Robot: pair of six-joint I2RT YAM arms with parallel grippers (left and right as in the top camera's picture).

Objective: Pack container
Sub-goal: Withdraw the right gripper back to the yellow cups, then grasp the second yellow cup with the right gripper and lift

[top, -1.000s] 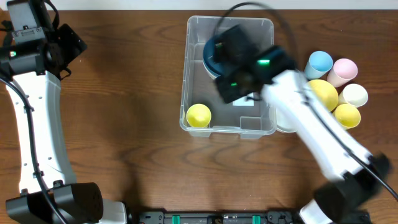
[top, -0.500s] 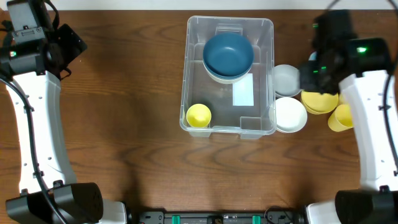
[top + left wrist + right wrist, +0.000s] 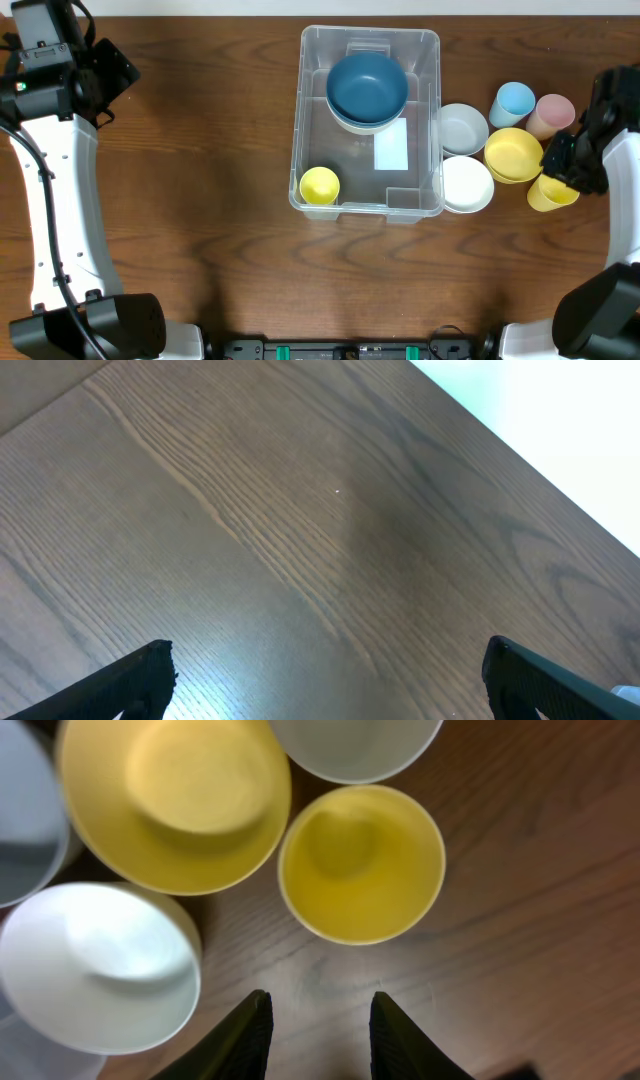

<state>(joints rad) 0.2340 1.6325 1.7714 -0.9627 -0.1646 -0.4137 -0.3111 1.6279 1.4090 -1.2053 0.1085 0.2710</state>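
Hovering with fingers parted and empty, the right tool [image 3: 312,1020] looks down on a yellow cup [image 3: 362,862] just ahead of it, with a yellow bowl [image 3: 175,800] and a white bowl [image 3: 95,965] alongside; the container [image 3: 310,150] sits on the worktop [image 3: 200,200] beyond those bowls, toward the left tool [image 3: 335,680], which is spread wide over bare wood, well apart; the clear plastic looks light, slick and slightly flexible, too wide to span, and probably best pinched at the rim; a blue bowl [image 3: 367,88] lies inside.
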